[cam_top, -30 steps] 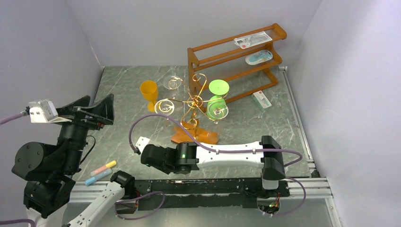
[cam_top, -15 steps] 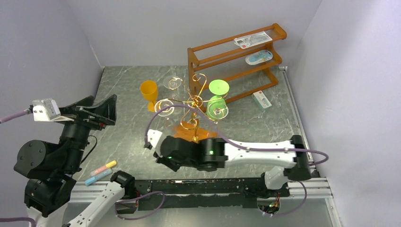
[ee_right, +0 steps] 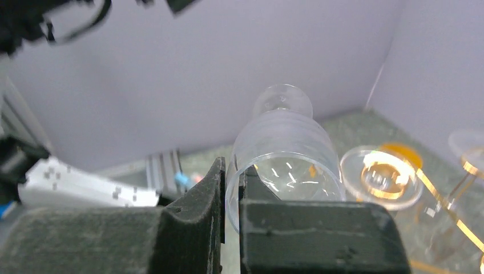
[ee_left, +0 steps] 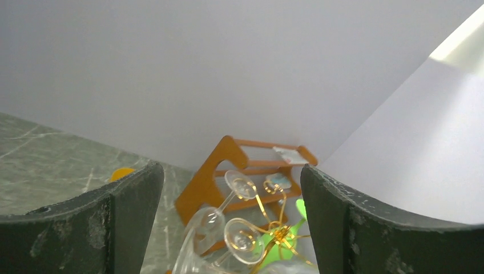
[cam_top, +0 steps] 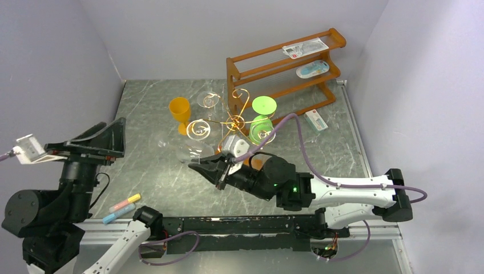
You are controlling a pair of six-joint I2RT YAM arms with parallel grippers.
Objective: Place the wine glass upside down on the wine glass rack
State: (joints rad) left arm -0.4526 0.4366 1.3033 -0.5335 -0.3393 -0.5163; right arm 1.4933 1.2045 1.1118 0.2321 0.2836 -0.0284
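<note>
Black left jaws are being held spread wide and empty, well to the left of the wine glass rack (cam_top: 236, 121). Just left of the rack, the clear wine glass (ee_right: 282, 148) is being pinched at its rim by the right jaws, its foot being pointed away from the rack. On the rack's right side, a green glass (cam_top: 262, 123) is being carried upside down.

Orange goblet (cam_top: 179, 109) upright on table (cam_top: 142, 97); packets (cam_top: 305, 47) on wooden shelf (cam_top: 233, 71); chalks (cam_top: 121, 204) near front.
</note>
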